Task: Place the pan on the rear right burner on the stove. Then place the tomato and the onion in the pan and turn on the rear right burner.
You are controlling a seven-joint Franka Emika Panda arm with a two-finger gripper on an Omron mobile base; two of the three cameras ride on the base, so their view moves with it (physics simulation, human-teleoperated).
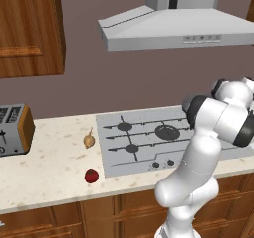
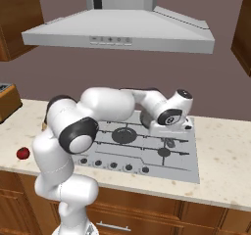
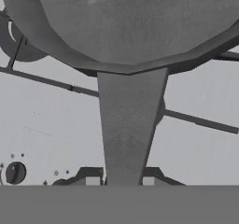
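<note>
In the hand view the dark grey pan (image 3: 135,22) spreads across the top. Its long handle (image 3: 128,125) runs down between my two fingertips (image 3: 92,180), so my gripper (image 3: 120,181) is shut on it. The pan hangs over the stove (image 3: 56,125) and its thin black grate bars; a dark round burner cap (image 3: 160,110) peeks out beside the handle. In the right base view my hand (image 2: 169,121) is over the right rear part of the stove (image 2: 188,168). On the counter left of the stove (image 1: 113,168) lie the tan onion (image 1: 89,140) and, nearer the front edge, the red tomato (image 1: 92,175) (image 2: 22,153).
A toaster (image 1: 15,130) stands at the far left of the counter. The range hood (image 1: 173,29) hangs above the stove and a wooden cabinet (image 1: 30,29) is at the upper left. Small dark knobs (image 2: 112,165) line the stove's front edge.
</note>
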